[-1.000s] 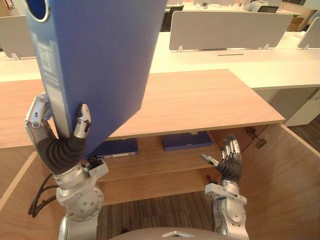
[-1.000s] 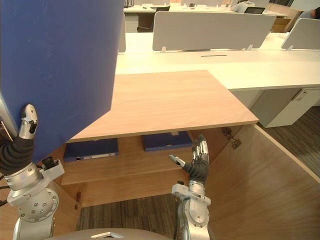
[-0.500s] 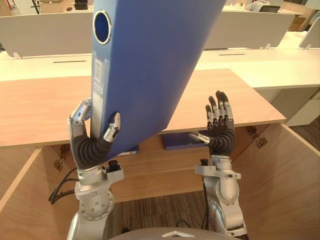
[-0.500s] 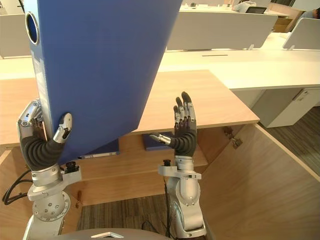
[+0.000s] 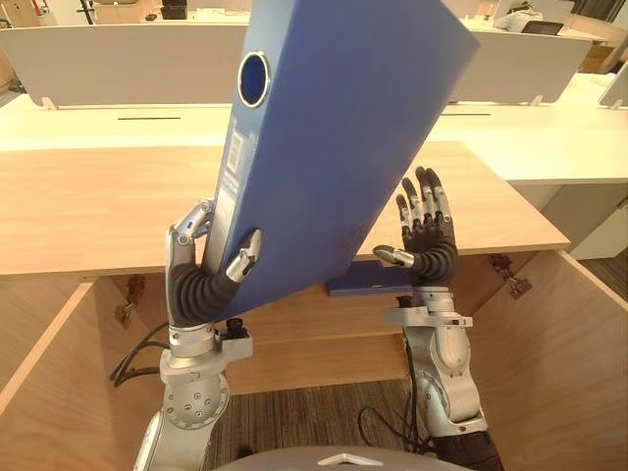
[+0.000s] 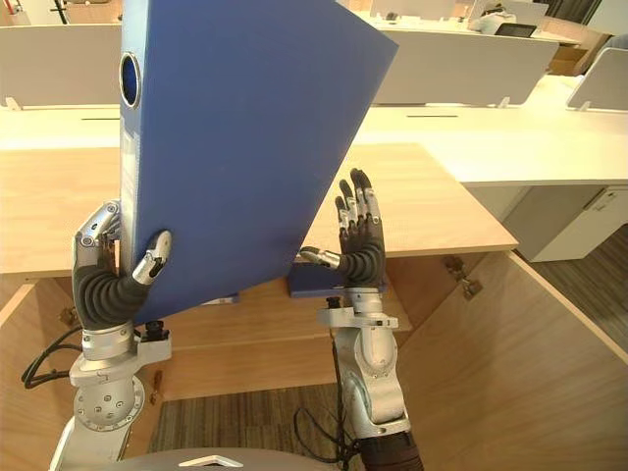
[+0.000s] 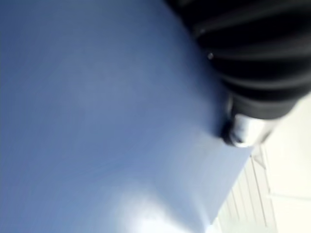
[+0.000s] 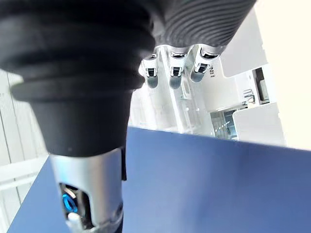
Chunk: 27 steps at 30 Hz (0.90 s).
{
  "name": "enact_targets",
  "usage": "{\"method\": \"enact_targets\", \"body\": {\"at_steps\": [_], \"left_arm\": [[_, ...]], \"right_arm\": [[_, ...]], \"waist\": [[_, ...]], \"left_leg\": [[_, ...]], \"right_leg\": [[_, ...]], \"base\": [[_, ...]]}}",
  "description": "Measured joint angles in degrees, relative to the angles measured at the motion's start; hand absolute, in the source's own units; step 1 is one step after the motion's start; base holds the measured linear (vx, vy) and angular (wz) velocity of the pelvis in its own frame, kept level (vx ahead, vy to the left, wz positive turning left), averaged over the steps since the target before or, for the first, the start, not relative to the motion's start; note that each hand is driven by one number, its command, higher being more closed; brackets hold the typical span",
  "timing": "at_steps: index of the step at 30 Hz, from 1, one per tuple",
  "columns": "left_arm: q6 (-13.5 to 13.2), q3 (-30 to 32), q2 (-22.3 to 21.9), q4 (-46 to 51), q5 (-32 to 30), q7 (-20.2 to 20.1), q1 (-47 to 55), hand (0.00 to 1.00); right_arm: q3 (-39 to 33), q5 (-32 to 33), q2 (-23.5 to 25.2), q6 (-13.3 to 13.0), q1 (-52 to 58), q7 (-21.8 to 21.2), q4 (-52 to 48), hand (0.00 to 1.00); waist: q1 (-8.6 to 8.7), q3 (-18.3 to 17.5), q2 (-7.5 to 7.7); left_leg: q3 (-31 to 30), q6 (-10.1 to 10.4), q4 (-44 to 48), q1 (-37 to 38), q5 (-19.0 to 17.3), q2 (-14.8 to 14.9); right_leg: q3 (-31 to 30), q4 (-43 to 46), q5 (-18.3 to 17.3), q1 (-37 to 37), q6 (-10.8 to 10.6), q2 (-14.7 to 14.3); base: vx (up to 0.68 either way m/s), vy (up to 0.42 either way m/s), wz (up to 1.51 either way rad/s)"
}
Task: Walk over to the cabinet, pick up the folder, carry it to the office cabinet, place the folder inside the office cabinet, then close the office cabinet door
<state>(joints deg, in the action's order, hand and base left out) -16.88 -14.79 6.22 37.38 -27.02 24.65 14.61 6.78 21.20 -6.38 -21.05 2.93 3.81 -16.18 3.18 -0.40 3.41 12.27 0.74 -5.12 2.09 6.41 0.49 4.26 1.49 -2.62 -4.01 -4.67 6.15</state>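
Office space with long white desks (image 5: pixel 88 123) and pale divider screens (image 5: pixel 118 64) lies behind the scene. In front of it the blue folder (image 5: pixel 343 128) is up in the air, above the wooden top of the office cabinet (image 5: pixel 88 211) and not inside it. It stands tilted, its upper end leaning toward the robot's right, and its narrow spine with a round hole (image 5: pixel 253 78) and a label faces the camera. The left hand (image 5: pixel 201 283) is clamped on the lower corner of the folder: the thumb presses on the wide cover and the fingers are curled round behind the spine. The right hand (image 5: pixel 424 234) is raised just beside the lower edge of the folder, palm turned toward the cover, fingers straight and a little apart, thumb pointing at the folder; I cannot tell if the thumb touches it. In the right wrist view the blue cover shows close past the straight fingers. Below the hands the cabinet is open, its 2 doors swung out toward the robot: the left door (image 5: pixel 34 383) and the right door (image 5: pixel 579 363). On the shelf (image 5: pixel 294 319) inside, a second blue folder (image 5: pixel 368 283) lies flat under the top board. Dark carpet (image 5: pixel 314 412) covers the floor before the cabinet.
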Motion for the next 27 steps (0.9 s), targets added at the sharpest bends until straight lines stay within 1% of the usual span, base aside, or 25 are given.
{"method": "enact_targets", "body": {"at_steps": [4, 8, 10, 13, 16, 18, 21, 24, 27], "left_arm": [[-0.74, 0.01, 0.0, 0.01, 1.93, -0.49, 0.0, 1.0], [-1.16, 0.02, -0.01, 0.01, 4.04, -1.57, 0.02, 1.0], [-1.51, 0.0, -0.04, 0.02, 4.91, -2.42, 0.02, 1.0], [-1.88, -0.51, 0.0, 0.02, 6.7, -3.67, 0.01, 1.0], [-2.0, -1.03, 0.07, 0.01, 6.71, -4.28, 0.0, 1.0], [-2.0, -1.14, 0.33, 0.01, 6.7, -4.71, -0.01, 1.0], [-2.03, -1.32, 1.11, -0.01, 6.62, -5.48, -0.39, 1.0], [-2.37, -1.59, 2.22, -0.3, 6.56, -5.93, -0.51, 1.0], [-2.8, -1.77, 4.12, -1.38, 6.24, -6.28, -0.65, 1.0]], "right_arm": [[-2.25, 2.18, -0.04, 0.03, -0.91, -0.16, 1.95, 0.0], [-3.03, 3.75, -0.07, 0.04, -1.53, -1.85, 3.68, 0.0], [-3.03, 3.98, -0.09, 0.42, -2.57, -2.54, 5.98, 0.0], [-3.03, 4.4, -0.53, 1.23, -3.9, -2.97, 6.58, 0.0], [-3.02, 4.41, -1.86, 1.33, -4.45, -4.59, 6.73, 0.0], [-2.9, 4.41, -2.56, 1.39, -5.65, -4.83, 8.14, 0.0], [-2.84, 4.4, -4.05, 1.9, -6.38, -5.39, 8.73, 0.0], [-2.31, 4.38, -5.18, 2.55, -6.68, -6.87, 8.75, 0.0], [-0.37, 4.29, -8.61, 2.79, -7.42, -8.2, 10.11, 0.0]], "waist": [[0.12, -0.04, 0.0], [-0.16, -0.32, 0.09], [-0.38, -0.61, 0.18], [-0.54, -0.62, 0.2], [-0.95, -0.65, 0.24], [-1.03, -0.65, 0.24], [-1.23, -0.65, 0.24], [-1.26, -0.67, 0.27], [-1.37, -0.69, 0.26]], "left_leg": [[-0.88, 0.27, 0.0, -0.38, 0.17, -0.07], [-1.36, 0.18, 0.0, -0.79, 0.46, -0.11], [-1.37, 0.14, 0.0, -0.85, 0.49, -0.13], [-1.37, 0.06, 0.0, -0.93, 0.54, -0.16], [-1.38, 0.01, 0.0, -0.94, 0.58, -0.18], [-1.39, -0.03, 0.0, -0.94, 0.63, -0.18], [-1.44, -0.03, 0.0, -1.01, 0.66, -0.2], [-1.45, -0.07, 0.0, -1.02, 0.68, -0.21], [-1.48, -0.42, 0.0, -1.03, 0.94, -0.28]], "right_leg": [[1.01, 0.05, -0.02, -0.05, -0.04, 0.07], [1.45, -0.02, 0.03, 0.02, 0.04, 0.07], [1.45, -0.1, 0.11, 0.02, 0.09, 0.08], [1.45, -0.21, 0.31, 0.04, 0.3, 0.1], [1.46, -0.21, 0.31, 0.04, 0.29, 0.13], [1.46, -0.22, 0.35, 0.04, 0.23, 0.13], [1.5, -0.3, 0.38, 0.04, 0.14, 0.14], [1.51, -0.3, 0.35, 0.04, 0.1, 0.15], [1.53, -0.3, 0.4, 0.04, 0.02, 0.23]], "base": [[-0.02, 0.013, 0.11], [-0.01, 0.007, 0.08], [0.0, 0.0, 0.0], [0.0, 0.0, 0.0], [0.0, 0.0, 0.0], [0.0, 0.0, 0.0], [0.0, 0.0, 0.0], [0.0, 0.0, 0.0], [0.0, 0.0, 0.0]]}}
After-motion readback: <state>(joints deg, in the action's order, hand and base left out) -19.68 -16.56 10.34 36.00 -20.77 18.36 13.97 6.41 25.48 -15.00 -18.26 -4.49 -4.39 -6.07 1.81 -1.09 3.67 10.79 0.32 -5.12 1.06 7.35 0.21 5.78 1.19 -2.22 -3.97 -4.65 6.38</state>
